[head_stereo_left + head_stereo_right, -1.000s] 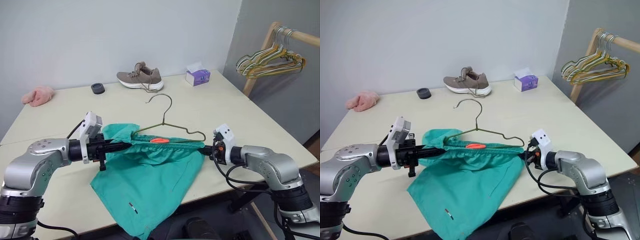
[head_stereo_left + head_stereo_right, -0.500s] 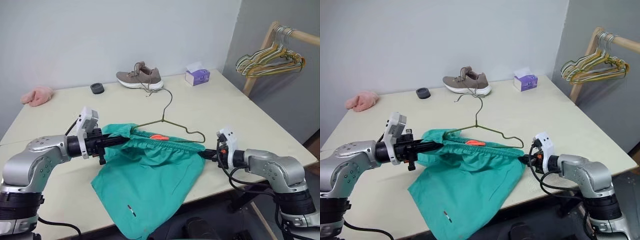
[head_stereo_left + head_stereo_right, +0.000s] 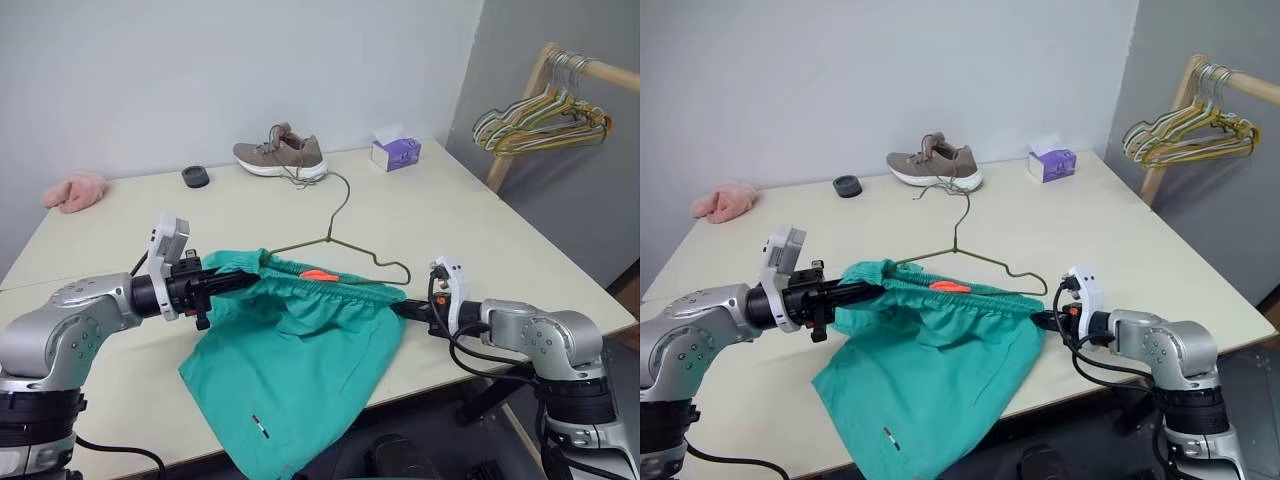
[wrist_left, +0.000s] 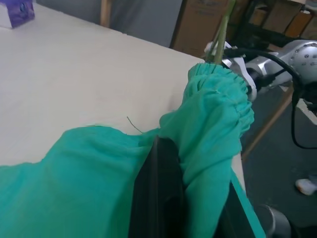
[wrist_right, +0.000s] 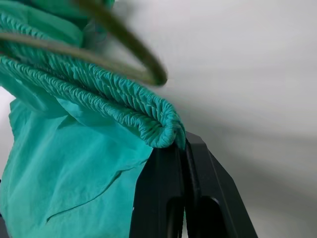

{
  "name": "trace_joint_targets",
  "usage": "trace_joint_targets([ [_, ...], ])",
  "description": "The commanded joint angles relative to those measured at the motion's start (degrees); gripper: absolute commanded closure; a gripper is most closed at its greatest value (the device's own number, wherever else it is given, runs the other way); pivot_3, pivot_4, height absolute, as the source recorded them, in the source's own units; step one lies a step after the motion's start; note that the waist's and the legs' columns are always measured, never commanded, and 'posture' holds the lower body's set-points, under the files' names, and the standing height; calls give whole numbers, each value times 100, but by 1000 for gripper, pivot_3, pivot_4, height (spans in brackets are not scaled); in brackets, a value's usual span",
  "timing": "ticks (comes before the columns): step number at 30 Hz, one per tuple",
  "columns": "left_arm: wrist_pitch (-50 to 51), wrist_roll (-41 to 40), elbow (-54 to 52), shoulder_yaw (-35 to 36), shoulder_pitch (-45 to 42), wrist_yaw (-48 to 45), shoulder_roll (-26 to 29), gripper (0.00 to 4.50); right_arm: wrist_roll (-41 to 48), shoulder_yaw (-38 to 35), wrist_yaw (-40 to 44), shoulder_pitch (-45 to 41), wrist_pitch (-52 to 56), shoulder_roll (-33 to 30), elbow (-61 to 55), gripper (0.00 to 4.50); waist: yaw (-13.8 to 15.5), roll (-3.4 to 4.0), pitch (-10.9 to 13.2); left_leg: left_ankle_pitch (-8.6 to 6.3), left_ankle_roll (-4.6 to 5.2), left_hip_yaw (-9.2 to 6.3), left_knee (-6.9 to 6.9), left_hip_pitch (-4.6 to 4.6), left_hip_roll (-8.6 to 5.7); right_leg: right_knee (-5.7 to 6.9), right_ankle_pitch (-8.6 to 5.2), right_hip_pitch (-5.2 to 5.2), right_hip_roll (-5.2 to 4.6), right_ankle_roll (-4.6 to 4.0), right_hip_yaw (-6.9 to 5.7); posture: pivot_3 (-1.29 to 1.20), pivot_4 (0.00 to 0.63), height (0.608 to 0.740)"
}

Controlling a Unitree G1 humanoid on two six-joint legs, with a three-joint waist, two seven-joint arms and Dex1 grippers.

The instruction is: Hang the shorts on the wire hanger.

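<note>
Left eye view: my left tool (image 3: pixel 240 283) and right tool (image 3: pixel 400 308) are both clenched on the waistband ends of the shorts (image 3: pixel 290 365), stretching it taut with the wire hanger's left end inside it. I judge the waistband lifted but the hanger's right end not yet threaded in; draping remains.
</note>
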Motion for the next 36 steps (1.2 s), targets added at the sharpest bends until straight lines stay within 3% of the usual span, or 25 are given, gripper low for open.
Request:
trace_joint_targets([
  [1, -31, -154, -109, 532, -21, -145, 247, 4500, -111, -430, -259, -111, 62, -111, 257, 4474, 3, 2, 2, 0, 0, 0, 0, 0, 0, 0, 0, 0, 0, 0, 0, -268, 0, 740],
  [16, -771, 897, 280, 296, 293, -383, 598, 4500, 24, -280, 93, 32, -33, -810, -141, 4474, 23, 13, 8, 0, 0, 2, -12, 1, 0, -4, -1, -2, 0, -1, 3, -268, 0, 740],
  [26, -1561, 1731, 672, 32, 214, -417, 800, 4500, -360, 846, 1211, 318, -1158, -2271, -740, 4474, 75, 16, 12, 0, 0, 5, -24, 1, 2, -11, -2, -3, 0, -1, 3, -269, 0, 740],
  [36, -2234, 2313, 832, -194, 307, -496, 946, 4500, -664, 1188, 1830, 326, -1943, -3007, -797, 4474, 156, 11, 14, 0, -1, 7, -49, 2, 3, -21, -3, -7, -2, -1, 3, -271, 0, 740],
])
